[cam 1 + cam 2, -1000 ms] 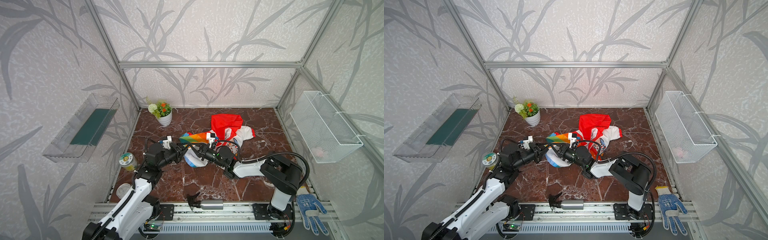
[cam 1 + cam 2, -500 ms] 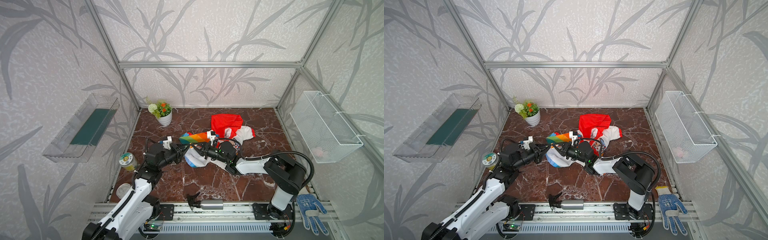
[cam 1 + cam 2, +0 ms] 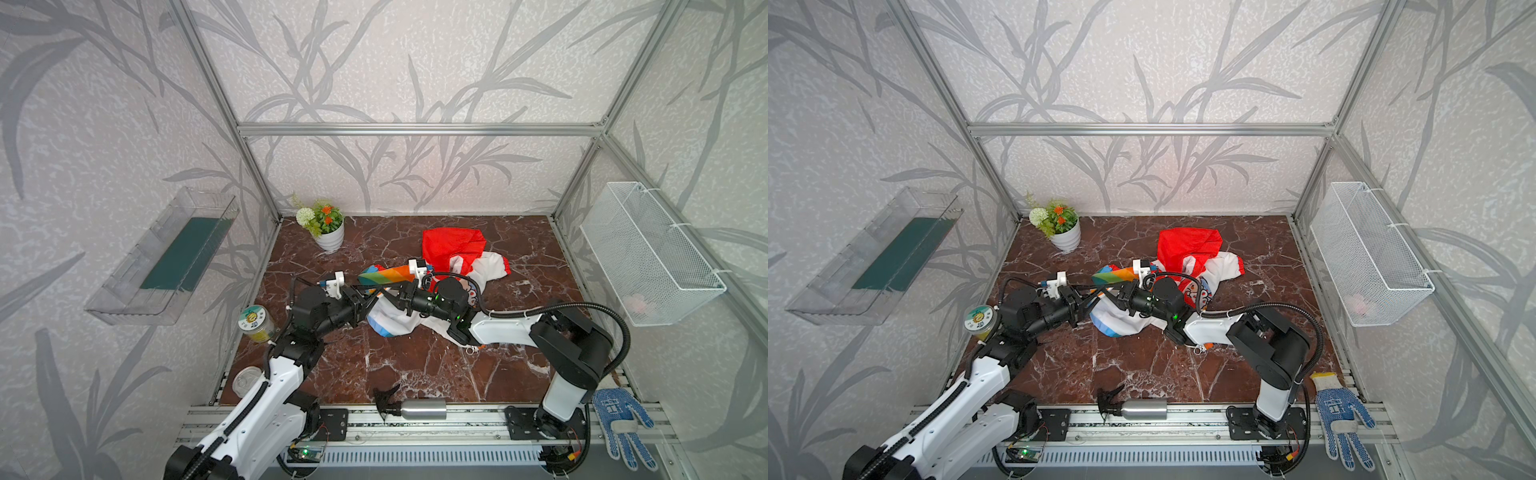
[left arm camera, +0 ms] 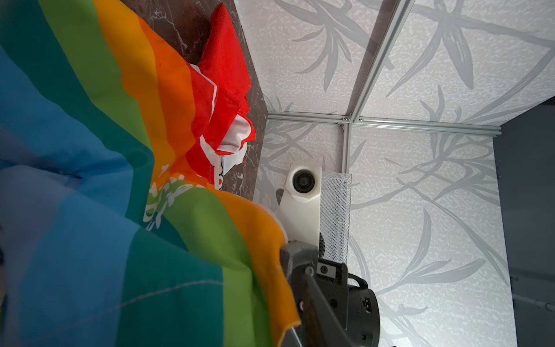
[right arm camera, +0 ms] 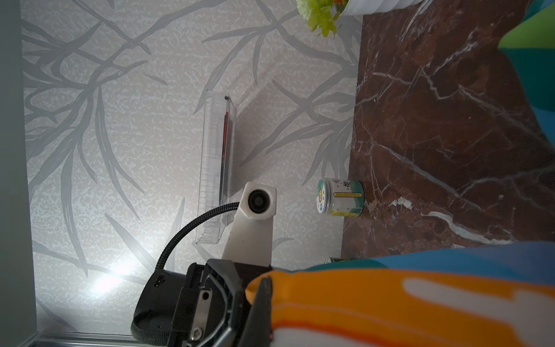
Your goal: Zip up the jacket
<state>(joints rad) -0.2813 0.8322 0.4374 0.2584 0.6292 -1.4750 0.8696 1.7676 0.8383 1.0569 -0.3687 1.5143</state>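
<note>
Here the jacket (image 3: 453, 257) lies crumpled near the middle of the brown table (image 3: 415, 365), its red hood at the far side and its rainbow part held up off the table. The right claw (image 3: 390, 296) is pinched tight on the rainbow edge. The left claw (image 3: 370, 300) faces it, right against the same cloth, but I cannot tell if it is spread apart or squeezed together.

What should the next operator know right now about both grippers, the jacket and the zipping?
Jacket: crumpled in the middle of the table, red hood on the far side.
Left gripper: at its rainbow edge; open or shut is unclear.
Right gripper: shut on the rainbow fabric.
Done: no zipped front visible.
Left: find the zipper, join it, pull it up.
</note>
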